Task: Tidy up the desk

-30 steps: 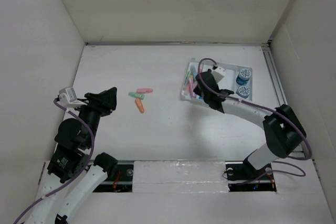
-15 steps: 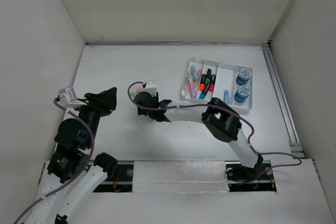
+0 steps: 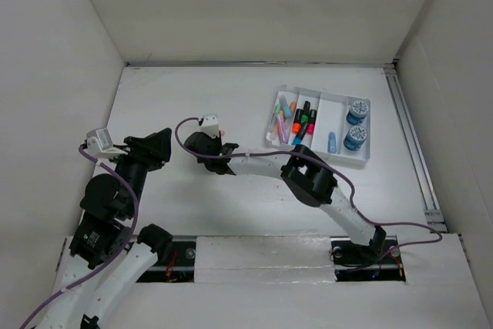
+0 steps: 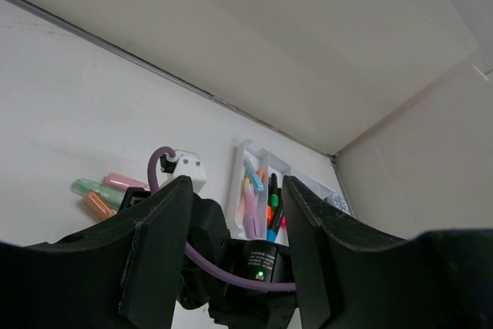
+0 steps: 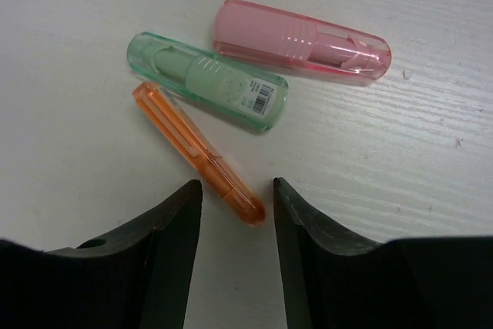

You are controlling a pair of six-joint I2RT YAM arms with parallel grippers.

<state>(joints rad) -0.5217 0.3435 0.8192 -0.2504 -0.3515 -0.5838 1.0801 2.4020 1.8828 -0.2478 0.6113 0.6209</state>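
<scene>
The desk [image 3: 231,90] spreads matte white under both my arms, walled in white, faintly grained up close. From above, my right wrist hides the pens. My right gripper [image 5: 235,189] stands parted and empty, with the tip of the slim orange pen [image 5: 192,148] between its fingers; the green pen [image 5: 208,82] and pink pen [image 5: 300,40] are rounded, translucent plastic. My left gripper [image 4: 231,213] is parted, holding nothing

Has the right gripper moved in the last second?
Yes. The right gripper swung left, away from the tray, to above the loose markers.
</scene>
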